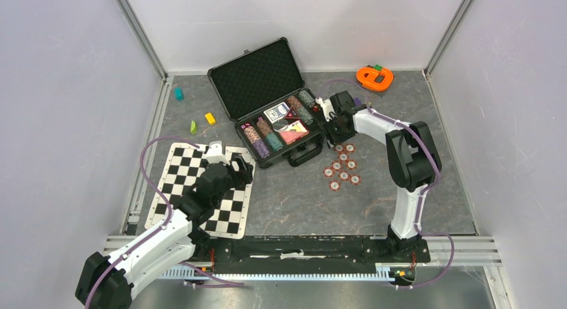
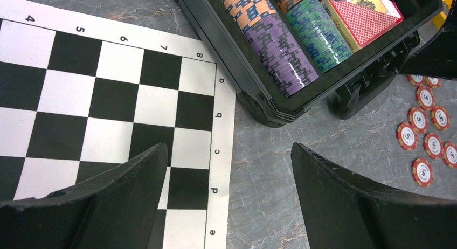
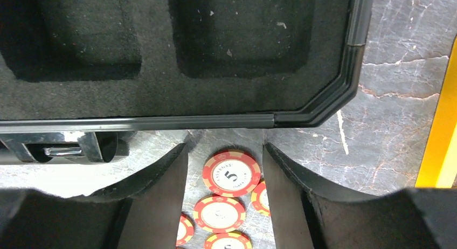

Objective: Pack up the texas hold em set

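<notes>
Table: the grey marbled tabletop [image 1: 301,202] is carrying everything.
Case: the black hard briefcase [image 1: 259,81] is lying open at the far middle, its foam-lined lid leaning back and its handle facing my bases.
Mat: the black-white checkered mat [image 1: 175,170] is lying flat at the near left, its corner just beside the case's near corner.
Left gripper: I am holding my left gripper [image 2: 229,149] over the mat's right edge with the jaws spread wide and nothing between them.
Right gripper: I am hovering my right gripper [image 3: 225,147] just beside the case's right end, jaws apart, with a few loose chips showing on the table between the fingers.
Stacks: rows of coloured chip stacks [image 2: 280,49], orange, purple and green, are lying in the tray's troughs.
Decks: a blue and a red card deck [image 1: 294,132] are sitting in the tray's middle.
Toy: an orange plastic toy [image 1: 374,78] is resting at the far right.
Loose chips: small round red-white poker chips [image 1: 342,167] are lying clustered on the table right of the handle.
</notes>
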You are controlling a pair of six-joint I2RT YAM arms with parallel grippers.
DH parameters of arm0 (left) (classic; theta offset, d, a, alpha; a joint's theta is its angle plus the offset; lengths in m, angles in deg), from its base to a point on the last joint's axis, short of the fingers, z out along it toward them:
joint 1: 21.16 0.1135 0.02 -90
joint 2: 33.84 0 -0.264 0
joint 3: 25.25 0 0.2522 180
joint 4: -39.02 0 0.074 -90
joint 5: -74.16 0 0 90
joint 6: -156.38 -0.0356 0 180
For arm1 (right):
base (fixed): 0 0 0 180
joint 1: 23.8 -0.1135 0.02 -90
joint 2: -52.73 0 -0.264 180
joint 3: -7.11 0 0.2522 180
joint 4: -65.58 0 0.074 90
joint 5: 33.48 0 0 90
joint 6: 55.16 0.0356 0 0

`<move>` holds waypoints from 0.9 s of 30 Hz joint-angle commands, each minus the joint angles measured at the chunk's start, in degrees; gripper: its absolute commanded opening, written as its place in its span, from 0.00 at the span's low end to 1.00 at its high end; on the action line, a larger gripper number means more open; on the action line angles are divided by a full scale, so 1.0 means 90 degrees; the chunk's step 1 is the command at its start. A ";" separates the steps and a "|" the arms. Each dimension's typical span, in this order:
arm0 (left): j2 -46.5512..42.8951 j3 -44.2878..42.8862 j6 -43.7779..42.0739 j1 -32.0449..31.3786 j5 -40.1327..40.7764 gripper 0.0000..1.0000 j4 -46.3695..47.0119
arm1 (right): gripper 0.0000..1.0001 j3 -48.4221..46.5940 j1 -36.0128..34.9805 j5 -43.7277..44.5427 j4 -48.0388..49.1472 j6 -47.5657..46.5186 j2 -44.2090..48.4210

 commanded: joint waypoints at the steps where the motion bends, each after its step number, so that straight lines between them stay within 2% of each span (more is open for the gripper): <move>1: -0.0059 -0.0128 -0.0165 -0.0022 -0.0046 0.90 0.0308 | 0.58 0.0281 0.0013 -0.0246 -0.0310 -0.0072 -0.0008; 10: -0.0085 -0.0118 -0.0158 -0.0025 -0.0055 0.90 0.0293 | 0.59 0.0628 0.0013 0.0346 -0.0455 0.0110 0.0364; 21: -0.0171 -0.0109 -0.0170 -0.0021 0.0013 0.90 0.0244 | 0.43 0.0638 0.0018 0.0300 -0.0414 0.0202 0.0348; 27: -0.0121 -0.0119 -0.0162 -0.0024 0.0003 0.90 0.0254 | 0.41 0.0249 0.0014 0.0339 -0.0496 0.0295 0.0531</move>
